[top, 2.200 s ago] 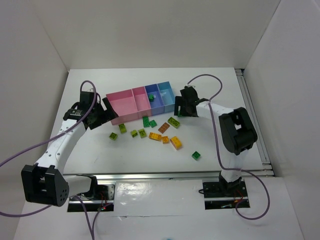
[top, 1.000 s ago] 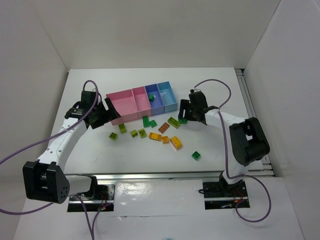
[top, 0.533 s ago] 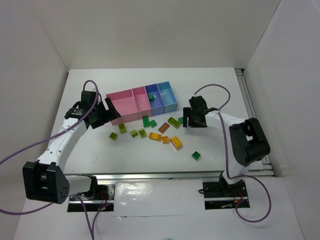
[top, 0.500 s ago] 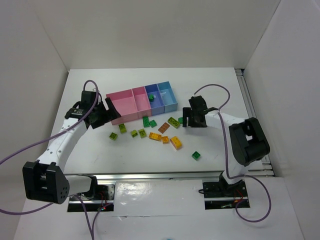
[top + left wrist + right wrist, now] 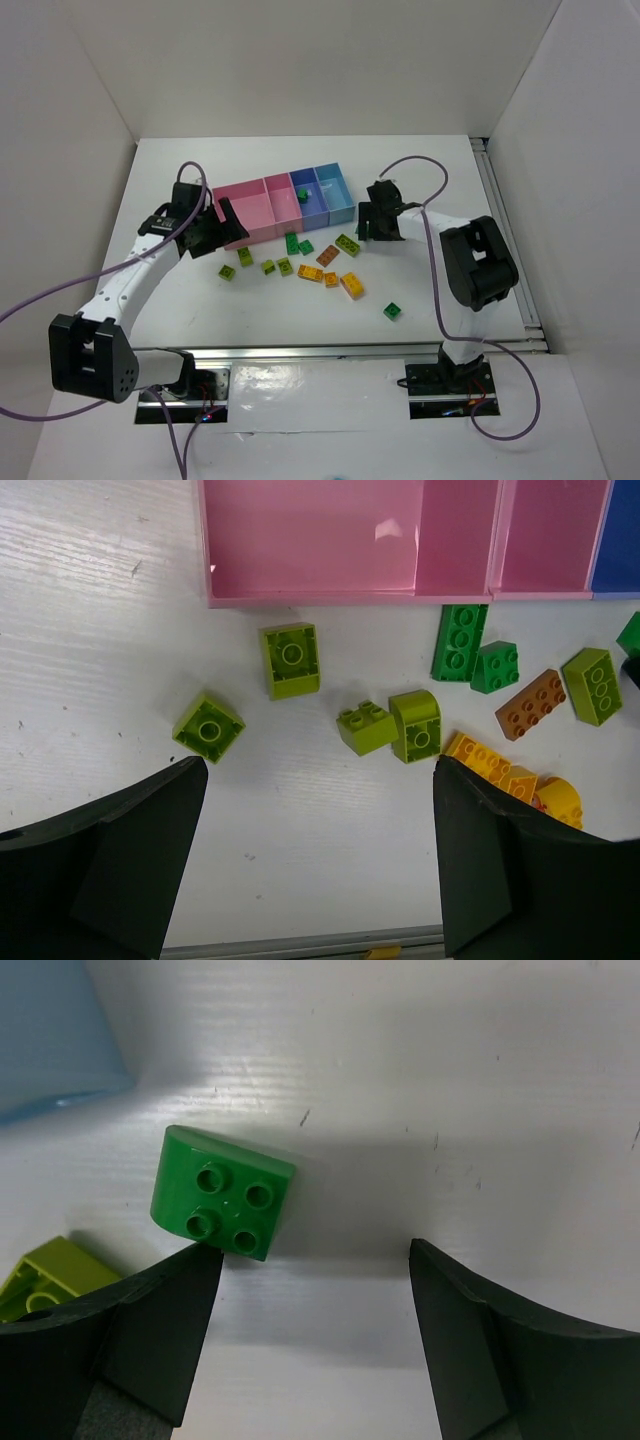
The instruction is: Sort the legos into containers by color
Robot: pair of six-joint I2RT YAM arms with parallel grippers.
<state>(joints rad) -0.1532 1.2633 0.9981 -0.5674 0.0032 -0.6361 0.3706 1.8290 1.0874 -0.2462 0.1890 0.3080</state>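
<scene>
Fingers (image 5: 120,860) of the left gripper (image 5: 318,780) spread wide, empty, over lime bricks (image 5: 291,659) just near of the pink bins (image 5: 310,540). Right gripper (image 5: 315,1260) spread too, empty; green brick (image 5: 223,1193) loose on the table (image 5: 450,1080), just beside one finger.

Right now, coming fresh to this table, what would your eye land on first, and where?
The pink and blue bins stand across the middle of the table, with one green brick already in the darker blue one. In front of them lie scattered legos in greens and oranges. At the row's right end, the right gripper hangs open beside a dark green brick.
</scene>
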